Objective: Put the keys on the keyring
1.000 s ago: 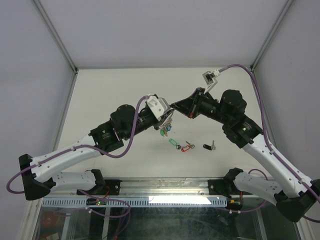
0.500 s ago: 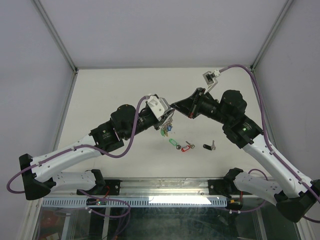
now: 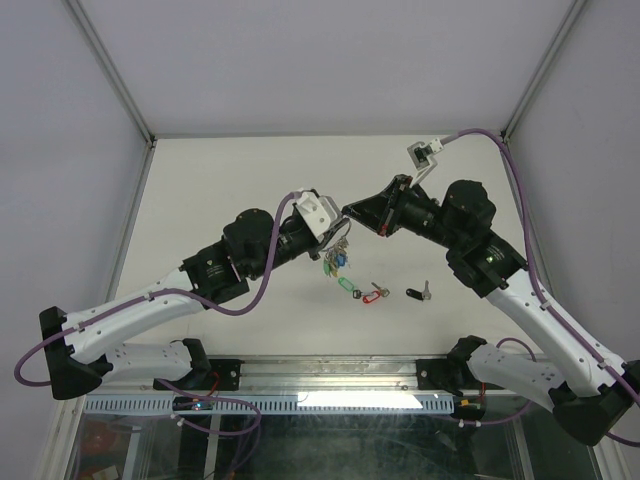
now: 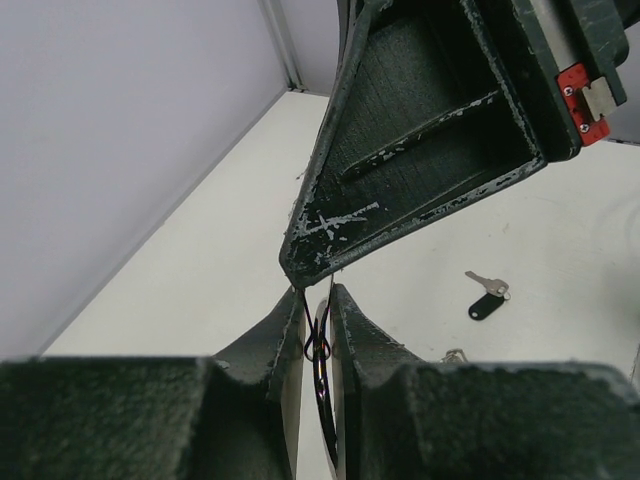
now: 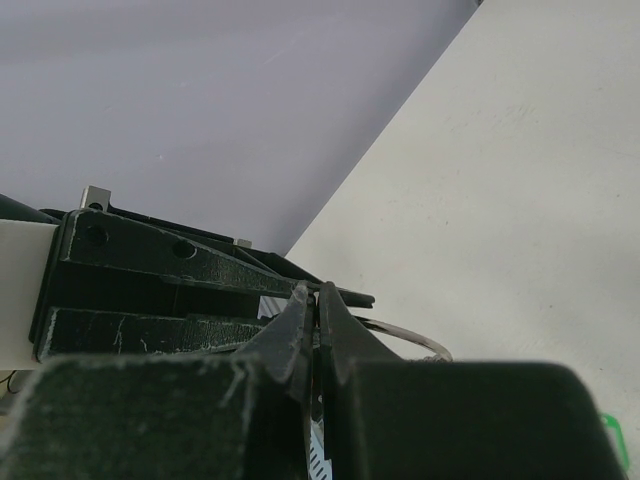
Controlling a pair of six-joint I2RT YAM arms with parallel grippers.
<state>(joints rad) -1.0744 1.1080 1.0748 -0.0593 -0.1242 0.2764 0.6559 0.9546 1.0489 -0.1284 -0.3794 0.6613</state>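
**Location.** The keyring (image 3: 337, 250) is held off the table (image 3: 210, 180) at the centre of the top view, with its bunch of tagged keys hanging below. The 3 loose keys lie in a row lower right of it: green tag (image 3: 348, 287), red tag (image 3: 374, 293), black tag (image 3: 417, 292).

**Claws.** The left gripper (image 4: 318, 300) is closing on the keyring wire, which is still loose between its pads. The right gripper (image 5: 315, 300) is pressed together, with its tips at the wire. I cannot tell whether any wire is caught between them.

**Handling.** I judge the ring to be light, stiff, springy and slippery. It will probably twist in a pinch. I would take hold of it on bare wire, away from the bunch. The keys are thin, flat and hard to lift from the table. The plastic tag is the thicker part and the better place to grip.

**Obstructions.**
1. The 2 claws crowd each other at the ring.
2. The hanging bunch swings close above the green-tagged key.
3. The green and red tags lie near each other, so picking 1 may drag the other.
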